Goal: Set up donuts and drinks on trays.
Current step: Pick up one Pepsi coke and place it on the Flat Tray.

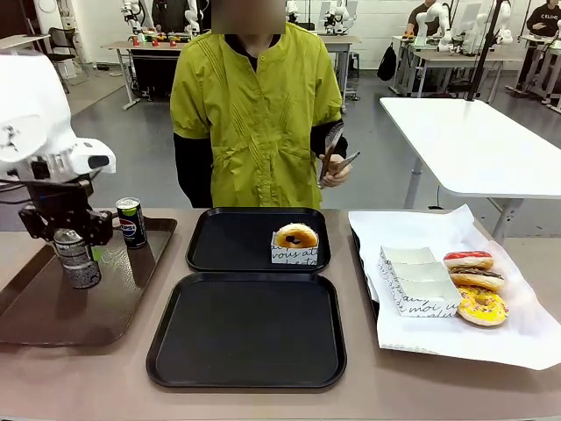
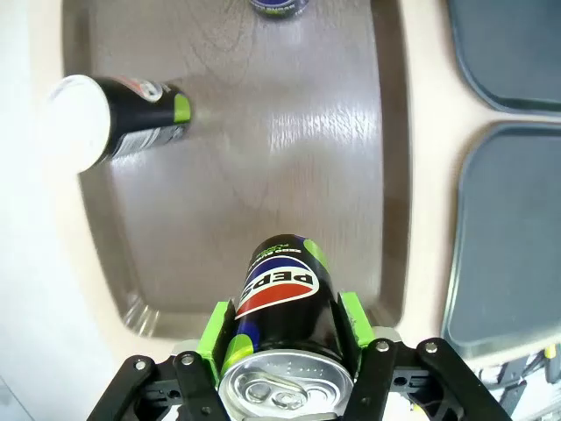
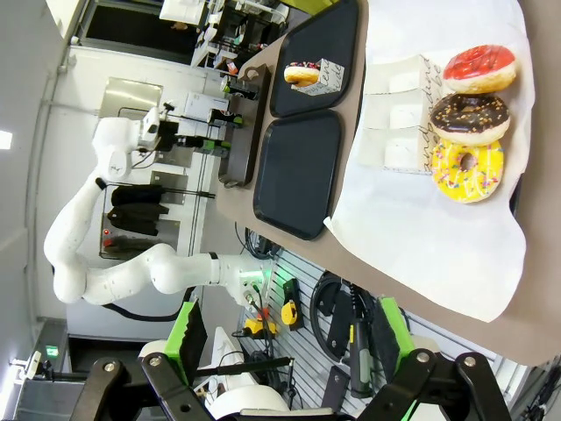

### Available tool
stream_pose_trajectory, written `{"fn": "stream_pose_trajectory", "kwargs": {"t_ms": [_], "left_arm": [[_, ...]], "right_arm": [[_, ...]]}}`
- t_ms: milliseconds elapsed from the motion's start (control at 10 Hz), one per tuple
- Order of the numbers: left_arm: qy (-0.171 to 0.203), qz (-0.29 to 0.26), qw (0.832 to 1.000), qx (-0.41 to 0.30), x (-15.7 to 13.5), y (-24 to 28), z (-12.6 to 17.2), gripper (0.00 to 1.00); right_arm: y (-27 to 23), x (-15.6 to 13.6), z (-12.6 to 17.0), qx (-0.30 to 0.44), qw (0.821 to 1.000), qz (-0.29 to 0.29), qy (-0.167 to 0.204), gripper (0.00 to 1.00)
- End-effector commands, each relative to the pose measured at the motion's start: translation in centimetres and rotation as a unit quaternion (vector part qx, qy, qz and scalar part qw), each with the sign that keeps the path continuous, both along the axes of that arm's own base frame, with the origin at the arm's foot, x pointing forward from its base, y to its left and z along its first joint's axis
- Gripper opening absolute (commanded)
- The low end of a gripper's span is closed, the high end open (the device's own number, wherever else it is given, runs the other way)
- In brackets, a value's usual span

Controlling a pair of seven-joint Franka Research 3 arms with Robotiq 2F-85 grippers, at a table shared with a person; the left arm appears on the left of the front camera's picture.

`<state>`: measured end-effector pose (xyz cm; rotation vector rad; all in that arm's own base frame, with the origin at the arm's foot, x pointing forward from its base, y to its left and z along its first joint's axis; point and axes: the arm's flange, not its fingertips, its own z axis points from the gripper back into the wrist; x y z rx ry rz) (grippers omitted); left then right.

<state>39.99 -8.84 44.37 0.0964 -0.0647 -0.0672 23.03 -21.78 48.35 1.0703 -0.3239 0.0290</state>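
My left gripper (image 1: 77,250) is shut on an upright dark drink can (image 2: 279,294), low over the brown tray (image 1: 53,307). A second can (image 1: 131,222) stands at that tray's far edge, and the left wrist view shows one more can (image 2: 123,118) close by. Two black trays lie mid-table, the far tray (image 1: 219,246) and the near tray (image 1: 247,333). A glazed donut (image 1: 295,237) in a printed paper sleeve sits on the far tray. Three bare donuts, red (image 3: 479,68), chocolate (image 3: 469,118) and yellow (image 3: 467,169), rest on white paper at the right. My right gripper (image 3: 289,329) is open, off the table's side.
Empty printed paper sleeves (image 1: 414,276) lie beside the three donuts on the white-paper-lined tray (image 1: 438,333). A person in a green top stands at the far side holding tongs (image 1: 337,158) above the table.
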Motion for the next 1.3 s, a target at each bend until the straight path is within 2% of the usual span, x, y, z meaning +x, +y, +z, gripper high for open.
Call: {"fn": "stream_pose_trajectory", "kwargs": {"t_ms": [0,300,400,900,1000,1200], "left_arm": [[-0.013,0.004,1.000,0.022,-2.2,-0.7,3.7,0.59],[-0.014,0.029,0.999,0.020,-2.4,0.0,4.7,0.59],[-0.012,-0.003,1.000,0.013,-3.1,-0.4,4.7,0.59],[-0.007,0.001,1.000,0.013,-3.2,-0.4,4.5,0.59],[-0.002,-0.019,1.000,0.021,-1.8,-2.6,4.3,0.59],[-0.013,-0.037,0.998,0.041,-1.2,-6.6,3.4,0.59]], "right_arm": [[0.2,0.0,0.1,0.003,1.000,-0.001,-0.004,1.00],[0.2,0.0,0.1,0.003,1.000,-0.001,-0.004,1.00],[0.2,0.0,0.1,0.003,1.000,-0.001,-0.004,1.00],[0.2,0.0,0.1,0.003,1.000,-0.001,-0.004,1.00],[0.2,0.0,0.1,0.003,1.000,-0.001,-0.004,1.00],[0.2,0.0,0.1,0.003,1.000,-0.001,-0.004,1.00]]}}
